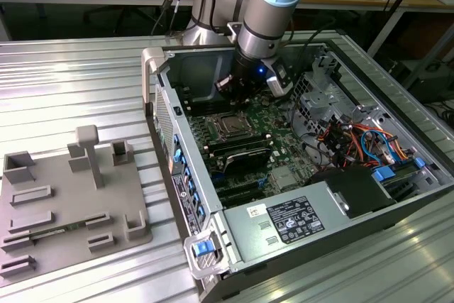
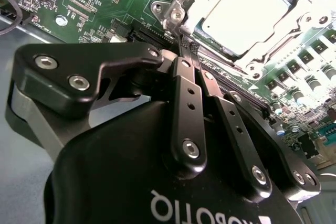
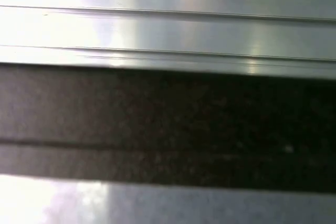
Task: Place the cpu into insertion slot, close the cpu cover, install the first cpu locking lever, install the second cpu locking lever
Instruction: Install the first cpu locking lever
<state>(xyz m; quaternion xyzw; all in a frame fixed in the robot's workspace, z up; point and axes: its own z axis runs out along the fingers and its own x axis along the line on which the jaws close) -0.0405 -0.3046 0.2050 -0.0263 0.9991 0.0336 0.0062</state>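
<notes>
One ribbed metal table (image 1: 85, 83), open computer case (image 1: 213, 211) on it, gripper (image 2: 185, 51) fingers pressed together, nothing held, tips just beside the cpu cover (image 2: 247, 61) shut over the cpu (image 2: 244, 17).

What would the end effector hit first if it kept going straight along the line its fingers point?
Probably the corner of the cpu cover, whose window shows the cpu. The end effector, fingers together, points at that corner in the second wrist view. Whether it already touches is unclear.
</notes>
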